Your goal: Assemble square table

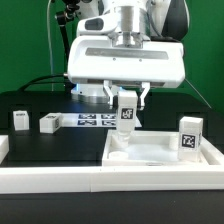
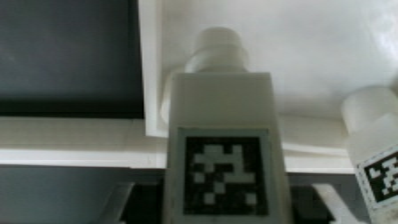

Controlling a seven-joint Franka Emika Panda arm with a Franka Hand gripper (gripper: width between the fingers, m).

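My gripper [image 1: 126, 100] hangs over the near-left corner of the square table's white slab [image 1: 165, 152]. It is shut on a white tagged leg [image 1: 126, 113], held upright with its lower end at or just above the slab. In the wrist view this leg [image 2: 221, 120] fills the middle, its tag facing the camera and its round peg pointing at the slab [image 2: 311, 45]. The fingers [image 2: 143, 200] press against both of its sides. A second leg [image 1: 190, 137] stands upright on the slab's right corner and shows at the edge of the wrist view [image 2: 370, 140].
Two more white legs [image 1: 20, 120] [image 1: 48, 123] lie on the black table at the exterior view's left. The marker board [image 1: 92, 120] lies behind the gripper. A long white rail [image 1: 50, 178] borders the front edge.
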